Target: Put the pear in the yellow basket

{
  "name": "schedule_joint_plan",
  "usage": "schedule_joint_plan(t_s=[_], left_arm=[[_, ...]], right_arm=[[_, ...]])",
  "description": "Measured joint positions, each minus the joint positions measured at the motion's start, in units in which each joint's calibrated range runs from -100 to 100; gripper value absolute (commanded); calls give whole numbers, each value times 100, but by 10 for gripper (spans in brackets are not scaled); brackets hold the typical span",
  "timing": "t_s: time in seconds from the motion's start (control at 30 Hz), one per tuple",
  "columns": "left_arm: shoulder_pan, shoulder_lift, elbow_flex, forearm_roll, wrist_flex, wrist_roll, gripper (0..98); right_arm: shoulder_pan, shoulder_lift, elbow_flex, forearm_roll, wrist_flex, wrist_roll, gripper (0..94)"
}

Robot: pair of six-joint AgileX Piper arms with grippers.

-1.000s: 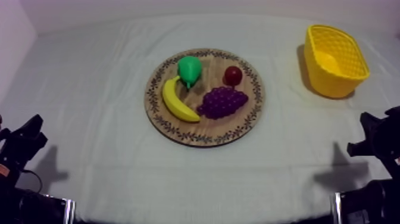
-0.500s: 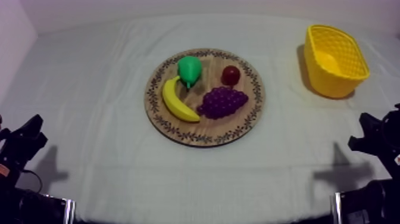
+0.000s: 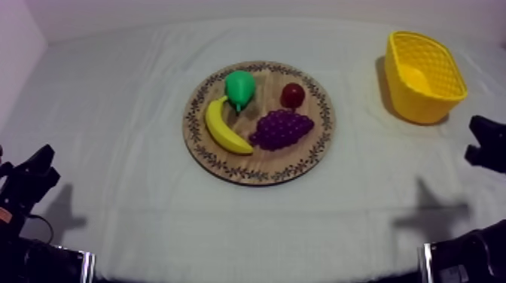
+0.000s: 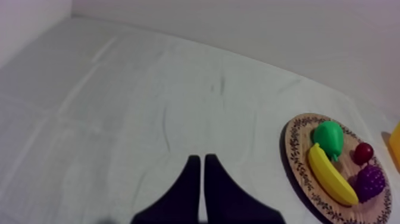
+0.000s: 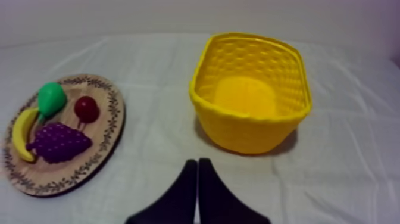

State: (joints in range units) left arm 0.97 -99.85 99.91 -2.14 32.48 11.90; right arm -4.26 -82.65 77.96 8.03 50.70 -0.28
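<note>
The wooden board (image 3: 260, 167) lies in the middle of the table (image 3: 113, 113), with wide bare cloth toward the left edge and the near edge. On it are one pear (image 3: 240, 87) at its far left part, one banana (image 3: 222, 128) just beside the pear, one bunch of grapes (image 3: 280, 128) and one small red fruit (image 3: 293, 95). One yellow basket (image 3: 422, 107) stands near the far right corner, well apart from the board. The left gripper (image 4: 201, 159) and the right gripper (image 5: 197, 162) each have their fingers pressed together, with nothing between.

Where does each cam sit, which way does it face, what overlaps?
Top: above the table, slanting down on wooden board, yellow basket; left arm, right arm at edges.
Left wrist: on left arm, faces board; left jaws shut.
Right wrist: on right arm, faces basket; right jaws shut.
Shared: all see pear on board.
</note>
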Motion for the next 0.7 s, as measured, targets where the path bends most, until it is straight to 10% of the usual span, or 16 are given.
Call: schedule_joint_plan(t_s=[0.7], left_arm=[[0,0,0,0,0,0,1]], right_arm=[[-1115,5378,-6376,-903,3269,-327,3]])
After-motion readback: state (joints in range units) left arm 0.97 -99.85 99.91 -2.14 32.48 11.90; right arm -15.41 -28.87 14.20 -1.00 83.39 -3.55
